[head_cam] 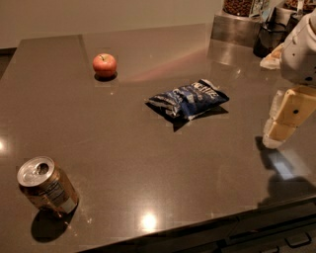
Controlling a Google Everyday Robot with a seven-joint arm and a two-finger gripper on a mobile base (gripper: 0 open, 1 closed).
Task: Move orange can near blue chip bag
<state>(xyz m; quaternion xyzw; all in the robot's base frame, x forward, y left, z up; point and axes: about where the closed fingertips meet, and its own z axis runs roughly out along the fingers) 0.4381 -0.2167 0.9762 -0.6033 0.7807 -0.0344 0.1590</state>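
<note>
**Kitchenette / break-room counter**

Dark polished stone worktop [148,163], with a drawer handle [298,240] below the front edge. Back right: a metal base [234,27] carrying a clear bin of brown dry food [238,7], with a dark container [266,39] beside it. Snack items out: apple [104,64], blue chip bag [188,99], orange can [45,185]. Pale plain wall [98,15] behind. The robot claw [274,134] hangs over the worktop's right side.

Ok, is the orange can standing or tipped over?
Standing: the orange can rests on its base, silver top facing up, shadow at its foot. The gripper hangs at the right, far from it.
</note>
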